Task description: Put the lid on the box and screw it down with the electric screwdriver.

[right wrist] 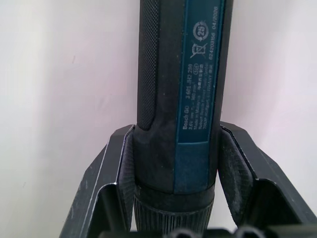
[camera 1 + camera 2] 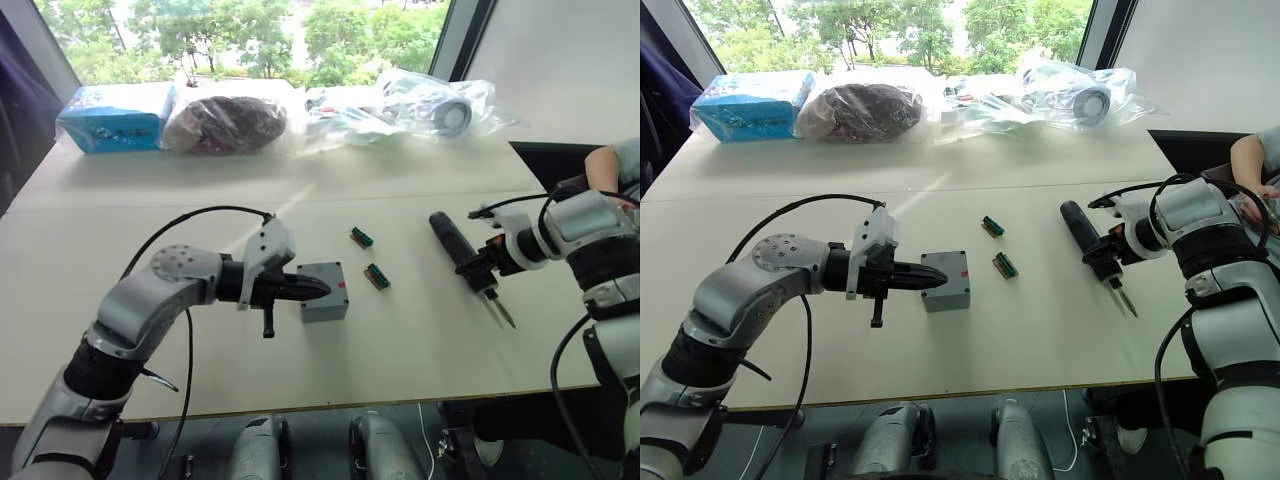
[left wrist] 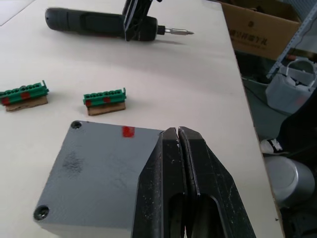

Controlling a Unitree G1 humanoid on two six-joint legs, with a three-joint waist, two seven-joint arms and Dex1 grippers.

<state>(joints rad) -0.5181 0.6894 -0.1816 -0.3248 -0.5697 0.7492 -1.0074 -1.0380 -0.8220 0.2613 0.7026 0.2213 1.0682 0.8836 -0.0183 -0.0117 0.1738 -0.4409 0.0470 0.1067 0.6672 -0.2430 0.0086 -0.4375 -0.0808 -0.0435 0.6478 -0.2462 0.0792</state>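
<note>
While the right gripper clamps the electric screwdriver at 3 o'clock, the closed left gripper hovering above the lid could shift it off the box.

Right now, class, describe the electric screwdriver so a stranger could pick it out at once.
Start at the long pale table and go to its right side. There the right gripper is shut on a black and dark-blue pen-shaped electric screwdriver. Unlike the two small green parts nearby, it is long, dark and ends in a thin metal bit.
</note>
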